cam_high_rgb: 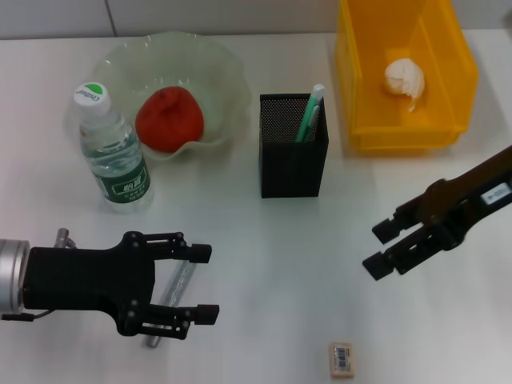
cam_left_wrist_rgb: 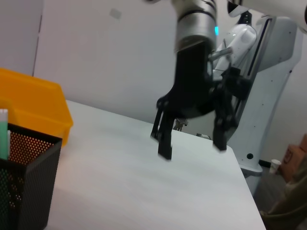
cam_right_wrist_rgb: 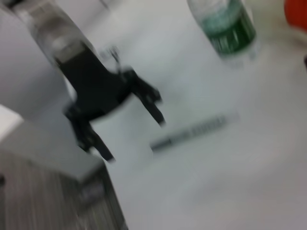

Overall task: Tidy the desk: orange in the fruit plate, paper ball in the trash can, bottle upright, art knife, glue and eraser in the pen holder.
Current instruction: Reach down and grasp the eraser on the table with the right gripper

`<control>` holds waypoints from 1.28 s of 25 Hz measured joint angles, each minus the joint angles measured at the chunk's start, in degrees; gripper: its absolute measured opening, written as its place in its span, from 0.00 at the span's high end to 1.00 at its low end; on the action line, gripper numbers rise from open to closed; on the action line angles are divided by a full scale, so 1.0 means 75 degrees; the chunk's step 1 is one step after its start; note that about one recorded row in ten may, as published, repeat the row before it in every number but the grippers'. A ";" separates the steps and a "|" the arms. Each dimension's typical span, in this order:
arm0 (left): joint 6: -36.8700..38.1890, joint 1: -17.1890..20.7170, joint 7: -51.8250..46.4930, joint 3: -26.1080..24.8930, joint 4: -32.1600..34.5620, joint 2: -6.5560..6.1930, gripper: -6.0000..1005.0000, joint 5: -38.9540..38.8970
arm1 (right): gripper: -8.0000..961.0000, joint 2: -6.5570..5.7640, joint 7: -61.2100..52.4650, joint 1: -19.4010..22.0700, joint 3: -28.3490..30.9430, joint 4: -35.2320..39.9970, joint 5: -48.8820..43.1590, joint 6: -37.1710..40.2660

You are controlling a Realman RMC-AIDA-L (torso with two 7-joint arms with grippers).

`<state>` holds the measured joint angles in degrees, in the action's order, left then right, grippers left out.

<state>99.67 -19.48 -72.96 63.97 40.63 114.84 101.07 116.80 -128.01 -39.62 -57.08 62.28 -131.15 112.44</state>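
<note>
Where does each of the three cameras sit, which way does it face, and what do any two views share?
Head view: above, looking down at the desk; both arms show, left end effector open, right end effector open.
Left wrist view: low, facing across the desk to the right end effector, pen holder beside.
Right wrist view: facing the left end effector, bottle beyond.
Shared: the bottle and both end effectors also show from the head.

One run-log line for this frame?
left gripper open over art knife | right gripper open, empty | eraser on desk | orange in fruit plate
</note>
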 joint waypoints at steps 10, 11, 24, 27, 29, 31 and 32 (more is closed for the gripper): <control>0.0021 0.0003 0.0763 0.0001 -0.0024 0.0203 0.19 0.0009 | 0.13 0.0322 -0.1684 -0.1603 -0.1352 -0.1150 -0.1101 -0.0536; 0.0010 -0.0019 0.0797 0.0001 -0.0032 0.0209 0.19 0.0011 | 0.13 0.0329 -0.1807 -0.1733 -0.1484 -0.1322 -0.1085 -0.0618; -0.0093 -0.0119 0.0997 -0.0167 -0.0041 0.0254 0.19 0.0011 | 0.13 0.0359 -0.1217 -0.1688 -0.3826 -0.1119 -0.1092 -0.1463; -0.0122 -0.0120 0.0999 -0.0173 -0.0041 0.0261 0.19 0.0012 | 0.13 0.0365 -0.1104 -0.1483 -0.4498 -0.0643 -0.1102 -0.1552; -0.0138 -0.0120 0.1000 -0.0174 -0.0039 0.0272 0.19 0.0013 | 0.13 0.0379 -0.1019 -0.1269 -0.5368 -0.0054 -0.1078 -0.1709; -0.0160 -0.0117 0.1001 -0.0181 -0.0041 0.0283 0.19 0.0013 | 0.13 0.0379 -0.1000 -0.1222 -0.5535 0.0094 -0.1067 -0.1745; -0.0169 -0.0111 0.1002 -0.0191 -0.0041 0.0284 0.19 0.0013 | 0.13 0.0379 -0.0981 -0.1189 -0.5699 0.0207 -0.1021 -0.1762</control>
<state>98.41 -20.31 -65.45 62.54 40.32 116.97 101.17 119.64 -135.37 -48.54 -99.82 63.84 -138.81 99.23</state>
